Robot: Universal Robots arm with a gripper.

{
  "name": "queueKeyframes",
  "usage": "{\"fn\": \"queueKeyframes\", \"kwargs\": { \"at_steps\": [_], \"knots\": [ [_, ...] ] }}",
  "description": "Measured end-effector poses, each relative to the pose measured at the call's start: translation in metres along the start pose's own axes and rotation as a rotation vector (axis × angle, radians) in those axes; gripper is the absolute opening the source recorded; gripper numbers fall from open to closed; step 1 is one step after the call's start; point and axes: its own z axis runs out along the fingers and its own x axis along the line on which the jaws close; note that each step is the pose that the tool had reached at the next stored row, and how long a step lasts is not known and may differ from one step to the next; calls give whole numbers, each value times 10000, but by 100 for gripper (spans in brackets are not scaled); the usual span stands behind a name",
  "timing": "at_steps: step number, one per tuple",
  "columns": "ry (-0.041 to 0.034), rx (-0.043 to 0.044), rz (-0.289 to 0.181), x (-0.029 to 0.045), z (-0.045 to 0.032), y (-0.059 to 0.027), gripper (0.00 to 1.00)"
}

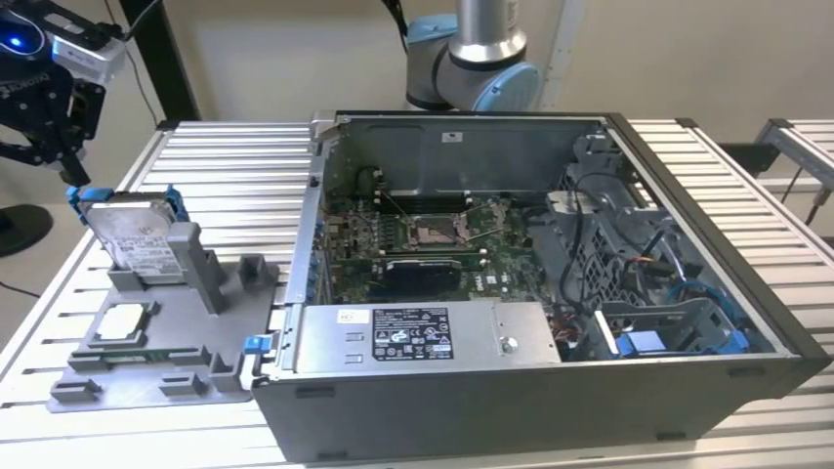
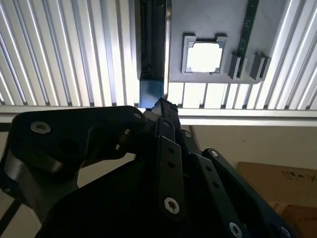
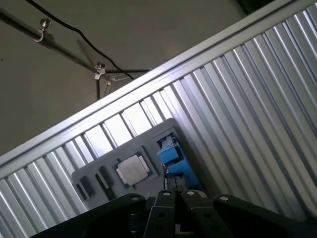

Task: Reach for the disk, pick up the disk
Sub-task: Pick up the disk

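We judge the reach to be nearly done and the pick-up not yet begun. The disk point(image 1: 135, 239) stands on edge in a slot of the grey holder point(image 1: 78, 383) at the exterior view's left. It is tilted a little, with its white label towards the camera and its blue bracket point(image 1: 82, 195) showing at the upper corners. The holder lies on the slatted bench point(image 1: 222, 171), just beside the open computer case point(image 1: 521, 391). A small square chip point(image 1: 124, 319) rests in a recess of the holder in front of the disk. The gripper point(image 1: 65, 168) hangs just above the disk's upper corner on the side away from the case, pointing down, near the bracket. We see no contact there, though the gap is small. Whether the gripper is spread or closed we cannot tell. In the second wrist view the disk point(image 2: 151, 44) appears edge-on as a dark slab with its blue end towards the gripper, so the approach seems lined up across the disk's thin dimension. As we read it, the grasp calls for a short, straight descent and an opening wider than the disk's thickness. The hold should be on the body or a firm rail, not the corner alone. The lift should follow the slot's lean, or the disk may bind and drag the holder along.
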Motion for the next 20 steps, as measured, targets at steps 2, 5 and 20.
{"fn": "queueKeyframes", "kwargs": {
  "at_steps": [2, 5, 20],
  "knots": [
    [2, 9, -232, 0, 0, 0, 0],
    [8, 23, -565, 1, 0, 1, 0],
    [-33, 248, -2999, 1, 3, 1, 0]
  ]
}}
